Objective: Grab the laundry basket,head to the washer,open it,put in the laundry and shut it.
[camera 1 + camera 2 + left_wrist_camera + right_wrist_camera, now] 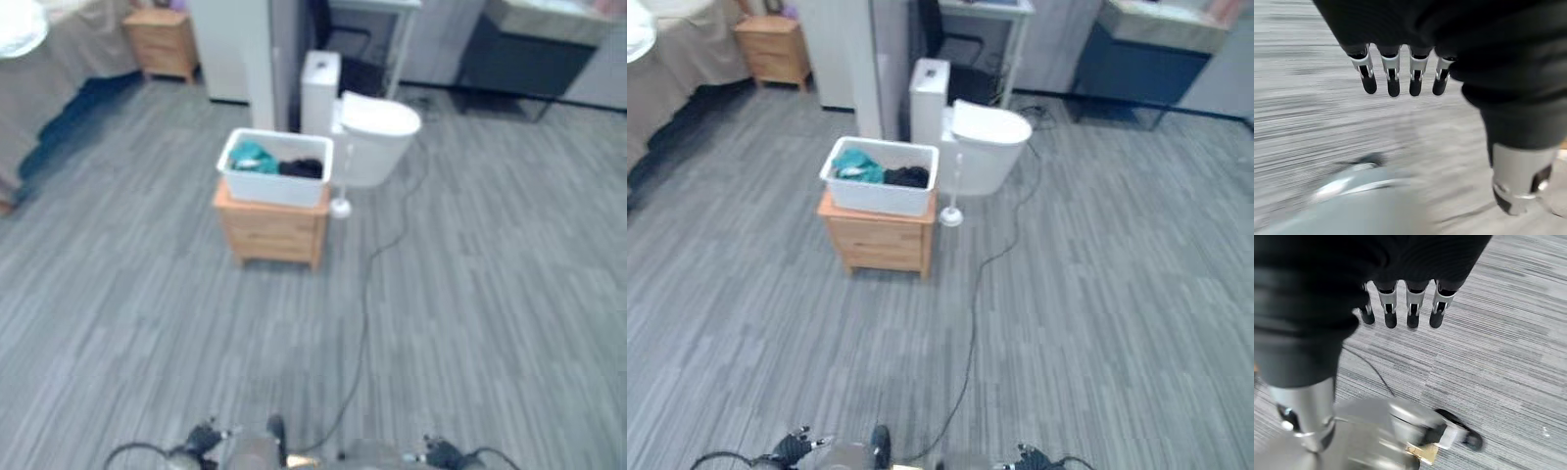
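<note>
White basket sits on a small wooden cabinet, far centre, w/ teal cloth and dark cloth inside. Toilet just right of it, brush between. Left hand — fingers straight, relaxed, holding nothing, over grey floor. Right hand same, fingers loose, empty. Both well apart from basket.

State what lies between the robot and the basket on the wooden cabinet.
In the eye views, bare grey floor; a black cable runs just right of the path to the basket on the cabinet.
</note>
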Controlling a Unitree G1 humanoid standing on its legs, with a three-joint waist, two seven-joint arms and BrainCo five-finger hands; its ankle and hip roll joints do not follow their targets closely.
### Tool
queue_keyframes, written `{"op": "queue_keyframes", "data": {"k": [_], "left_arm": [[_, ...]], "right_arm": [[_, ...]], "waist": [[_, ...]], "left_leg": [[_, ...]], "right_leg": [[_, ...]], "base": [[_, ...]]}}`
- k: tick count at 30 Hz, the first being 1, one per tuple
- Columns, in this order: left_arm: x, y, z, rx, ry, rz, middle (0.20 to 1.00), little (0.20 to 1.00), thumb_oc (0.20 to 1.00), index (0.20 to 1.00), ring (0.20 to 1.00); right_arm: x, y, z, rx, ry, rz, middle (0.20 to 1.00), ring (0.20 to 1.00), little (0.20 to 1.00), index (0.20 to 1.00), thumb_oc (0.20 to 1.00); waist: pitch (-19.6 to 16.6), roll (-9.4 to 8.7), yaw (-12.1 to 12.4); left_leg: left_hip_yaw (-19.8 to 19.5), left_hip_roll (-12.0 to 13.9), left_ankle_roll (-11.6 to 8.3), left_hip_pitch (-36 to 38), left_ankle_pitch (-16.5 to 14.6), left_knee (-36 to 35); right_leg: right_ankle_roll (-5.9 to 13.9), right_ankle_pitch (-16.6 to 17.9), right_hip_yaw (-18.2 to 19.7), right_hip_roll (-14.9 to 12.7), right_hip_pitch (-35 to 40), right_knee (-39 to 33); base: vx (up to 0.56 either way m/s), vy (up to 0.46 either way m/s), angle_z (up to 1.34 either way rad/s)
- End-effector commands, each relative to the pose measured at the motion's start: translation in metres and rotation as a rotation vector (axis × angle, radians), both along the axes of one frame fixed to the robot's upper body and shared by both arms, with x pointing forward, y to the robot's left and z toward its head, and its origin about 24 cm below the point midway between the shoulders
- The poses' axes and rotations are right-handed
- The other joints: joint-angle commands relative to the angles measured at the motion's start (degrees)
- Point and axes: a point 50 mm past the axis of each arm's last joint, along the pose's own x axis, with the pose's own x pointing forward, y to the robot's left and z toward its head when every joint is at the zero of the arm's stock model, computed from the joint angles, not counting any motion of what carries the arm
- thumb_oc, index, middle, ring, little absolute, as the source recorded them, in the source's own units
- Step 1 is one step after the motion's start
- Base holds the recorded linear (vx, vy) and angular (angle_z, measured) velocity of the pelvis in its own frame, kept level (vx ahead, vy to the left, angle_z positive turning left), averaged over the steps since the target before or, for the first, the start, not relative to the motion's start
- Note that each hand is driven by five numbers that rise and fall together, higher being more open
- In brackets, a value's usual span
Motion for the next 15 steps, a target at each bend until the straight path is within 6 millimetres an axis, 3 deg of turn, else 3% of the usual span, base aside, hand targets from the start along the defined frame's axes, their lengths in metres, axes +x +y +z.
{"op": "queue_keyframes", "data": {"k": [1, 2, 3, 4, 5, 8, 11, 12, 13, 14, 15], "left_arm": [[0.037, 0.002, 0.016, 0.013, -0.135, -0.033, 1.0, 1.0, 1.0, 1.0, 1.0], [0.038, 0.001, 0.016, 0.015, -0.139, -0.042, 1.0, 1.0, 1.0, 1.0, 1.0], [0.038, 0.001, 0.016, 0.015, -0.139, -0.042, 1.0, 1.0, 1.0, 1.0, 1.0], [0.04, -0.002, 0.016, 0.014, -0.142, -0.053, 1.0, 1.0, 1.0, 1.0, 1.0], [0.042, -0.004, 0.016, 0.02, -0.145, -0.066, 1.0, 1.0, 1.0, 1.0, 1.0], [0.039, -0.005, 0.014, 0.026, -0.131, -0.072, 1.0, 1.0, 1.0, 1.0, 1.0], [0.024, -0.004, 0.008, 0.035, -0.081, -0.074, 1.0, 1.0, 1.0, 1.0, 1.0], [0.019, -0.003, 0.006, 0.04, -0.063, -0.064, 1.0, 1.0, 1.0, 1.0, 1.0], [0.016, 0.0, 0.005, 0.04, -0.062, -0.041, 1.0, 1.0, 1.0, 1.0, 1.0], [0.016, 0.004, 0.007, 0.042, -0.068, -0.023, 1.0, 1.0, 1.0, 1.0, 1.0], [0.018, 0.01, 0.01, 0.048, -0.1, 0.029, 1.0, 1.0, 1.0, 1.0, 1.0]], "right_arm": [[0.033, 0.004, 0.009, 0.015, -0.096, 0.075, 1.0, 1.0, 1.0, 1.0, 1.0], [0.033, 0.003, 0.009, 0.009, -0.092, 0.086, 1.0, 1.0, 1.0, 1.0, 1.0], [0.033, 0.003, 0.009, 0.009, -0.092, 0.086, 1.0, 1.0, 1.0, 1.0, 1.0], [0.034, 0.003, 0.009, 0.007, -0.093, 0.085, 1.0, 1.0, 1.0, 1.0, 1.0], [0.033, 0.002, 0.008, 0.005, -0.084, 0.079, 1.0, 1.0, 1.0, 1.0, 1.0], [0.027, 0.0, 0.007, -0.002, -0.064, 0.073, 1.0, 1.0, 1.0, 1.0, 1.0], [0.013, -0.007, 0.005, -0.017, -0.036, 0.033, 1.0, 1.0, 1.0, 1.0, 1.0], [0.012, -0.011, 0.006, -0.025, -0.041, 0.006, 1.0, 1.0, 1.0, 1.0, 1.0], [0.011, -0.017, 0.007, -0.036, -0.053, -0.037, 1.0, 1.0, 1.0, 1.0, 1.0], [0.012, -0.022, 0.009, -0.053, -0.068, -0.065, 1.0, 1.0, 1.0, 1.0, 1.0], [0.02, -0.036, 0.015, -0.101, -0.117, -0.128, 1.0, 1.0, 1.0, 1.0, 1.0]], "waist": [[2.6, 3.79, -0.2], [2.7, 3.56, -0.6], [2.6, 3.62, -0.6], [2.5, 3.57, -1.0], [2.3, 3.26, -1.9], [2.5, 3.53, -2.4], [0.7, 2.85, -3.2], [0.3, 2.97, -3.8], [0.6, 2.68, -3.9], [1.4, 2.15, -3.7], [3.4, 1.11, -2.3]], "left_leg": [[-3.2, 1.2, 2.11, 0.8, -4.2, 2.4], [-3.8, 1.1, 1.3, 2.1, -5.3, 1.9], [-3.8, 1.2, 1.28, 2.0, -5.3, 1.9], [-4.6, 1.5, 0.42, 3.6, -6.1, 1.0], [-6.3, 1.7, -0.63, 5.6, -7.4, 0.8], [-6.7, 3.0, -1.73, 8.5, -8.2, 0.7], [-7.7, 4.9, -3.53, 11.2, -8.4, 2.8], [-7.8, 6.8, -4.76, 9.8, -5.6, 7.8], [-7.5, 9.2, -5.6, 5.3, -0.7, 18.3], [-8.0, 11.0, -5.5, 0.4, 2.4, 29.0], [-8.7, 12.4, -3.22, -7.0, 4.1, 41.9]], "right_leg": [[-0.19, 8.4, -2.2, 1.1, 5.4, -30.5], [0.1, 8.3, -1.2, 1.3, 4.9, -39.4], [0.07, 8.5, -1.3, 1.4, 5.0, -39.7], [0.64, 9.0, 0.2, 1.5, 4.6, -46.2], [2.22, 12.3, 5.6, 0.9, 2.7, -55.9], [3.31, 14.1, 7.2, 0.8, 1.4, -58.4], [2.82, 15.5, 7.3, 1.7, 2.9, -56.0], [1.81, 15.3, 8.0, 3.0, 3.5, -54.6], [0.32, 14.8, 8.0, 4.1, 4.5, -53.3], [-1.39, 14.0, 7.3, 5.1, 5.6, -52.5], [-4.11, 12.0, 6.0, 6.7, 7.9, -52.4]], "base": [[0.5, -0.169, 0.01], [0.5, -0.168, 0.32], [0.37, -0.155, 0.49], [0.52, -0.201, 0.57], [0.52, -0.199, 0.51], [0.49, -0.222, 0.62], [0.47, -0.302, 0.61], [0.25, -0.302, 0.62], [0.31, -0.463, 0.45], [0.21, -0.567, 0.29], [0.17, -0.5, 0.02]]}}
